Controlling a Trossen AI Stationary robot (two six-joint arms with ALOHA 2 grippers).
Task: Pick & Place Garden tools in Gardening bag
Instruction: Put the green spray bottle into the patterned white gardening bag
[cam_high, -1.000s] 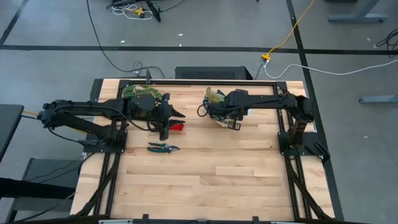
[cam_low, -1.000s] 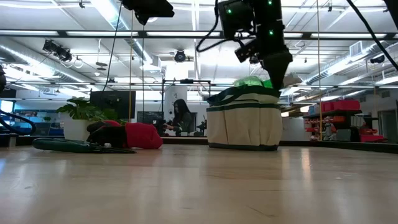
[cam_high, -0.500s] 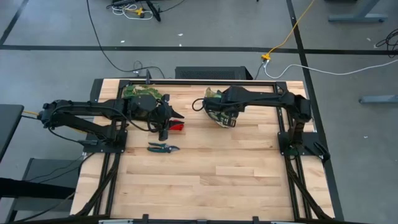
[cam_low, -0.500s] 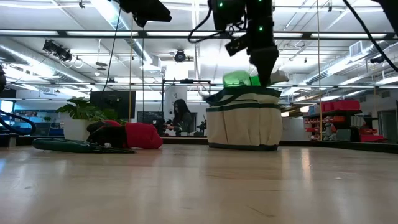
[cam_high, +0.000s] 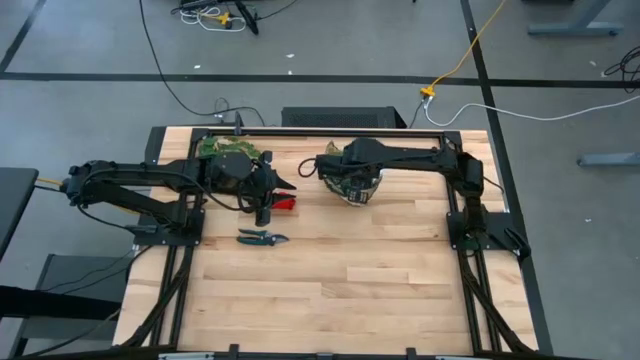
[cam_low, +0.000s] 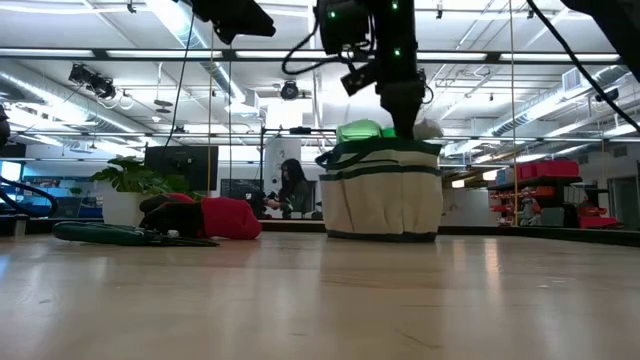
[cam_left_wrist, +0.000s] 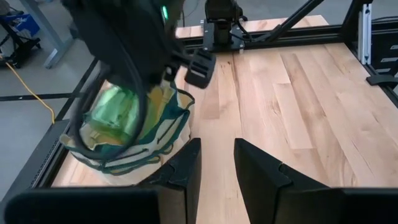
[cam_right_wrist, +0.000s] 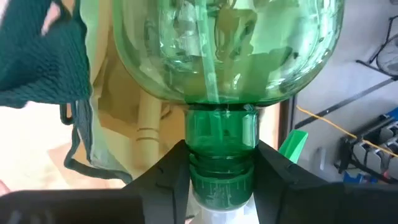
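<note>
The olive-and-tan gardening bag (cam_high: 355, 186) stands on the table's far middle; it also shows in the low view (cam_low: 380, 198). My right gripper (cam_high: 345, 170) is over its mouth, shut on the green spray bottle (cam_right_wrist: 227, 43), whose body shows at the bag's rim (cam_low: 360, 130). A pale wooden handle (cam_right_wrist: 149, 121) lies inside the bag. The red gloves (cam_high: 286, 203) and the pruning shears (cam_high: 262, 238) lie on the table. My left gripper (cam_high: 270, 192) hovers beside the gloves, open and empty (cam_left_wrist: 216, 168). My right gripper pinches the spray bottle's neck (cam_right_wrist: 221, 134), just below the round body, between its two fingers, one on each side. The fingers come slanting down from above the bag. The bottle's body points away from the gripper into the bag's mouth; whether it rests on the bag I cannot tell.
A leafy plant stands in a white pot at the far left behind my left arm. The bag's dark green rim (cam_right_wrist: 37, 56) stands close beside the bottle. Bare wooden table (cam_high: 350, 280) spreads toward the near edge.
My right gripper has moved toward the table's left edge with the spray bottle, staying shut on it. The bag has slid a little to the left along the table with it.
</note>
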